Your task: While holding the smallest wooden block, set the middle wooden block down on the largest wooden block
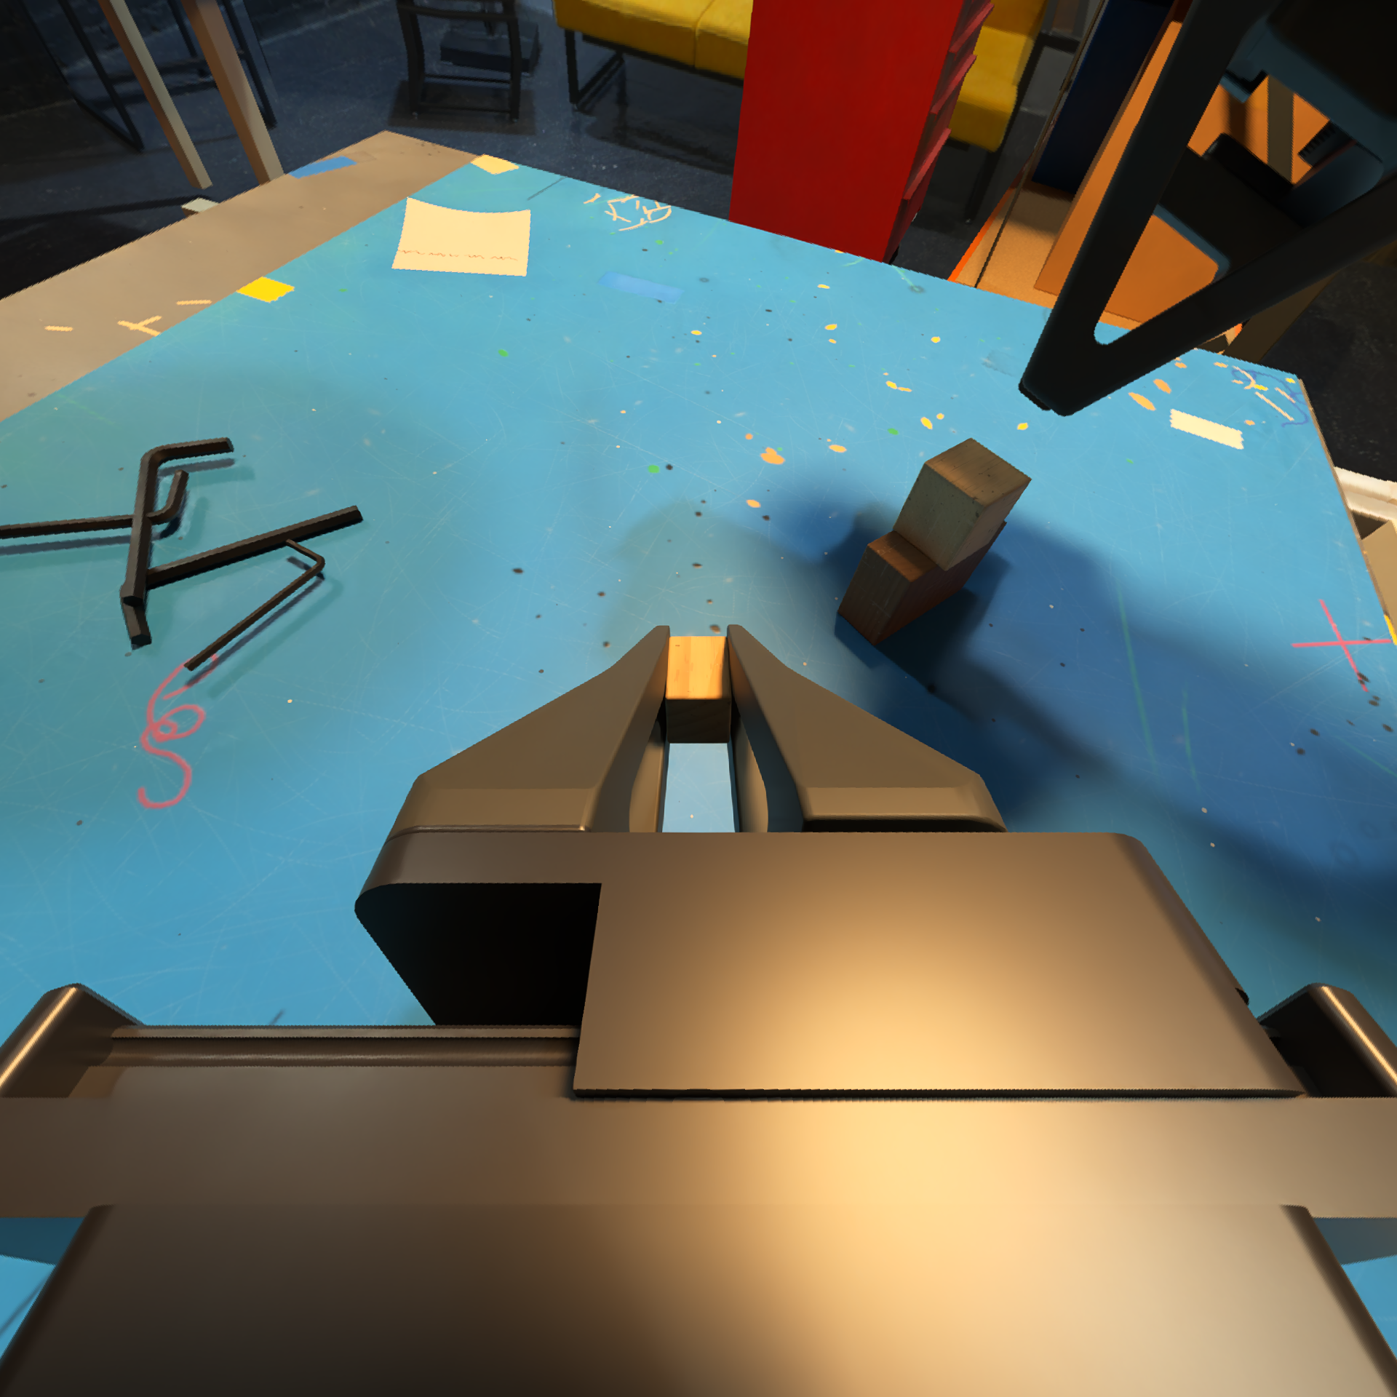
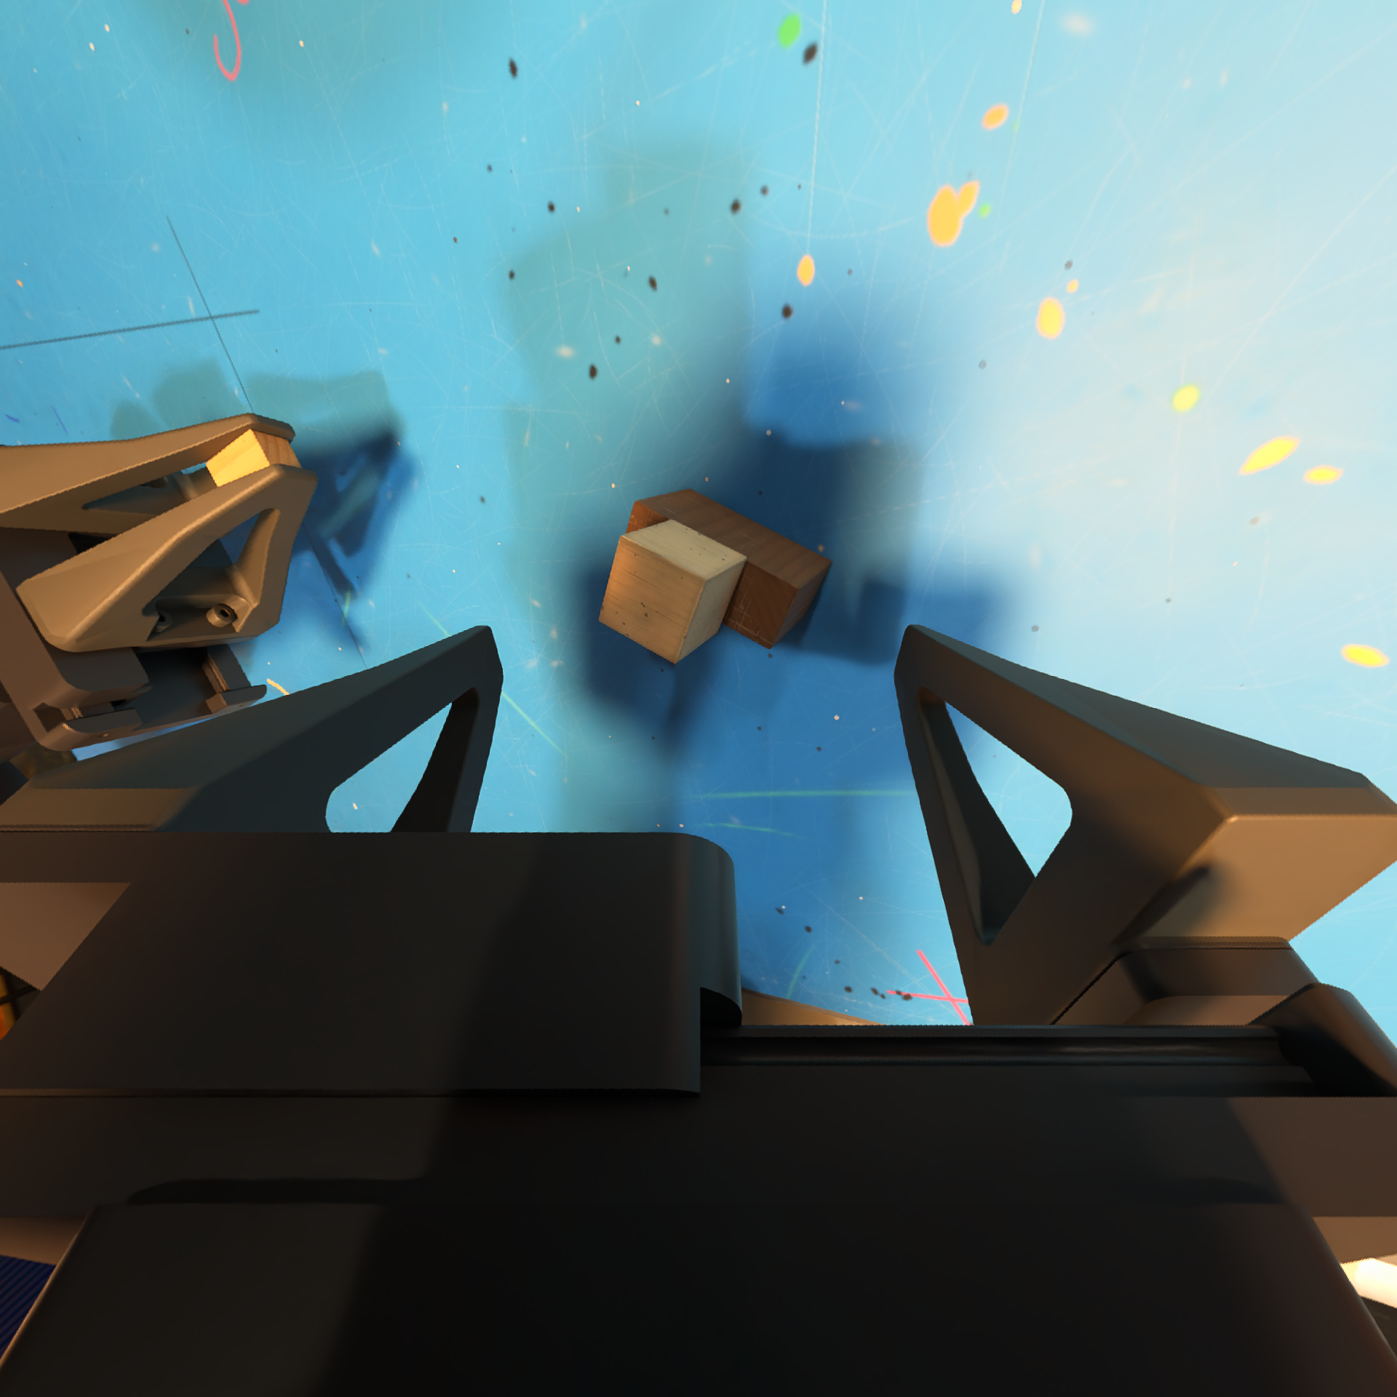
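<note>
My left gripper (image 1: 697, 642) is shut on the smallest wooden block (image 1: 696, 684), a light orange cube held above the blue table (image 1: 453, 423). It also shows in the right wrist view (image 2: 280, 453) with the small block (image 2: 238, 461) between its fingers. The pale middle block (image 1: 956, 503) sits on the dark brown largest block (image 1: 899, 586), overhanging one end; both show in the right wrist view, pale block (image 2: 669, 590) on brown block (image 2: 771, 582). My right gripper (image 2: 695, 650) is open and empty above the stack. One right finger (image 1: 1073, 363) shows at the left view's upper right.
Several black hex keys (image 1: 189, 537) lie at the table's left. A paper sheet (image 1: 461, 238) lies at the far side. A red panel (image 1: 839, 121) stands behind the table's far edge. A brown strip (image 1: 151, 272) borders the table's left.
</note>
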